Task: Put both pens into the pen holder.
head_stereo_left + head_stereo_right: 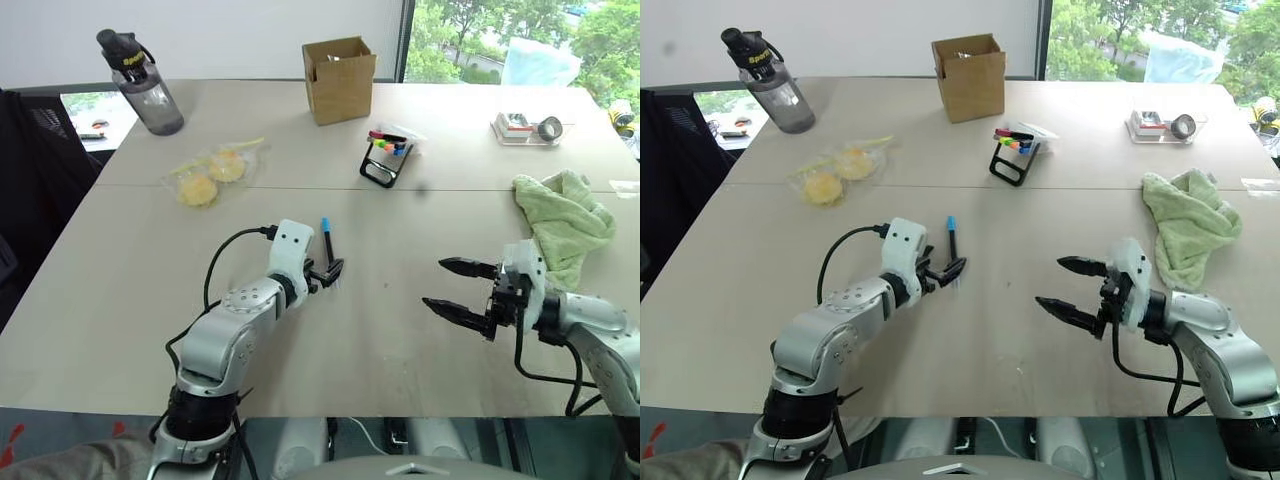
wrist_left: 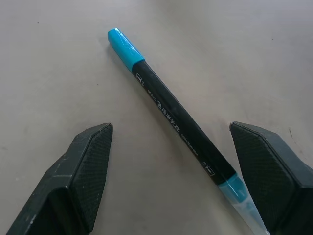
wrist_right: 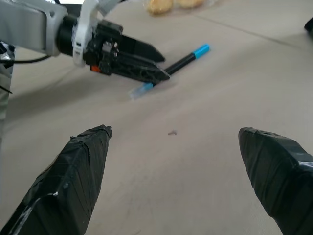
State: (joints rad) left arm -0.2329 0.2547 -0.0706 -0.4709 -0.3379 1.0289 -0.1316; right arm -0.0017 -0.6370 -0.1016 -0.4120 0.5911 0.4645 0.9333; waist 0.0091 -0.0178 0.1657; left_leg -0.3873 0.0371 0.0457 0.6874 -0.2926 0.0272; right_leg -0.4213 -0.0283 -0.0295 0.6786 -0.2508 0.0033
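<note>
A black pen with blue ends [image 1: 328,243] lies flat on the bench [image 1: 130,310], near the frame's centre in the head views. The left gripper [image 1: 331,272] sits low over the pen's near end with its fingers apart. The left wrist view shows what the head views cannot: the pen runs slantwise between the two spread fingers [image 2: 83,166], and its near blue end with a clear tip lies just beside one finger; whether they touch I cannot tell.

The right gripper [image 1: 458,288] hangs at the lower right, fingers wide apart and holding nothing. Its wrist view looks across the bench at the left gripper and the pen.

The pen holder [image 1: 384,160] stands in the upper middle of the head views, coloured markers in it, just below a cardboard box [image 1: 339,78]. A green cloth [image 1: 566,220] lies at the right.
</note>
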